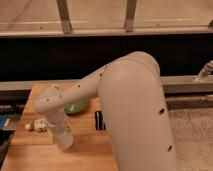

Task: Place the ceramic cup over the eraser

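Note:
The eraser (98,120), a small black striped block, stands on the wooden table (90,150) just right of centre, and the arm hides its right side. My gripper (61,134) is at the lower end of the white arm, low over the table's left part and left of the eraser. A white tapered shape at the arm's tip looks like the ceramic cup (65,142). I cannot make out how it is held.
A green bowl (76,106) sits behind the gripper, partly hidden by the arm. Small whitish and brownish objects (37,125) lie near the table's left edge. The large white arm link (135,110) covers the table's right side. A dark rail runs behind the table.

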Robot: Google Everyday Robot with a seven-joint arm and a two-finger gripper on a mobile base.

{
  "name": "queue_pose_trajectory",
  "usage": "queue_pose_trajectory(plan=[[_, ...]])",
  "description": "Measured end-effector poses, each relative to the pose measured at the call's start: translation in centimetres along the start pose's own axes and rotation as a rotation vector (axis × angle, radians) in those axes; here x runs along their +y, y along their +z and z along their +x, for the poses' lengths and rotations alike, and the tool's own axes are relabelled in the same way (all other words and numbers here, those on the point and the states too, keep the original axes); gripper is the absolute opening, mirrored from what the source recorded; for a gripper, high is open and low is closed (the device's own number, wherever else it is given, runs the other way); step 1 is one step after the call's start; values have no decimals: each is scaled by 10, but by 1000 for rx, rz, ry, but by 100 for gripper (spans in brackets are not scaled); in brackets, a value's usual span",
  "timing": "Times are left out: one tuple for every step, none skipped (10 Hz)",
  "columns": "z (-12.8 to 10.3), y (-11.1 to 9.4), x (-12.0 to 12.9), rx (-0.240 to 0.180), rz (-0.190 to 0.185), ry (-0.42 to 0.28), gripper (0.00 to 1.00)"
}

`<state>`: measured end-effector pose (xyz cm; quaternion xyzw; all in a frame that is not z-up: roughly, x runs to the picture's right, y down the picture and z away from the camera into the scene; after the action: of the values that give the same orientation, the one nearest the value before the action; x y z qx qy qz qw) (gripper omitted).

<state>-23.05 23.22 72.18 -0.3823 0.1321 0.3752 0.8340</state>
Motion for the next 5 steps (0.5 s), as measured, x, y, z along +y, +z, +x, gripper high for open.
queue_pose_trajectory(plan=[[-3,-1,1,-7,2,-6,24],[-6,-2,3,-12,3,-15,13],[-7,-3,4,-16,3,-22,5],[-8,-4,4,-22,3,-25,0],[-8,-7,3,-28,6,-26,0]])
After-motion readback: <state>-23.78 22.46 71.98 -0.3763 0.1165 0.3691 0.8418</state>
